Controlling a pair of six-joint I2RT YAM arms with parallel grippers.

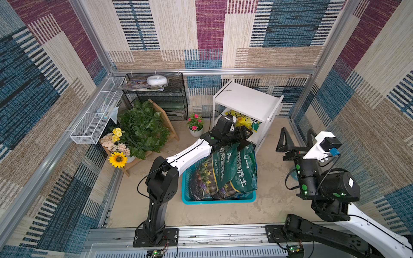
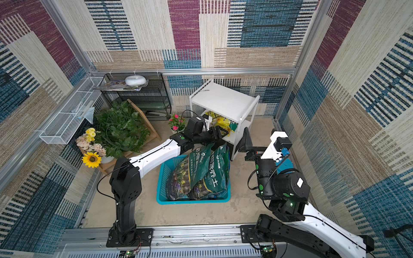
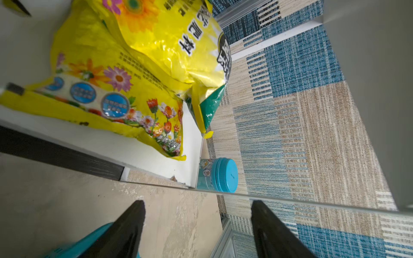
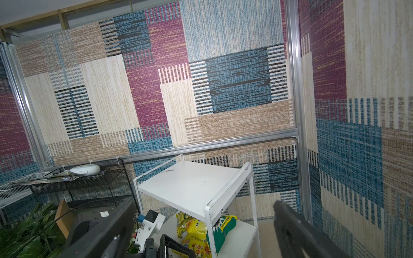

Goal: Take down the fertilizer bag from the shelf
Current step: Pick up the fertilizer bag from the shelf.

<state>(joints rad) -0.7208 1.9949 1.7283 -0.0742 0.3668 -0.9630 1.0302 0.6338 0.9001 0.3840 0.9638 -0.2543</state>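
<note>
Fertilizer bag (image 3: 125, 73) slumps on the lower board of the shelf (image 1: 248, 100). Left jaws are spread and empty just in front, right jaws spread too, well apart. Risk imo: pinching only loose foil so it slips, or (hard to tell) snagging the frame post.

We see the shelf (image 1: 248, 100) at the back on the right, and the fertilizer bag (image 1: 244, 121) lies on its lower board. In front of the shelf a basket (image 1: 219, 200) sits on the tabletop (image 1: 268, 212) with soil bags (image 1: 225, 172) in it, and the left fingers (image 3: 125, 232) hang over the far end of those bags, just before the lower board. To the left of the shelf stands a flower pot (image 1: 195, 131), then a mesh rack (image 1: 161, 96) by the back wall, with leafy plants (image 1: 143, 129) in front of it.
</note>
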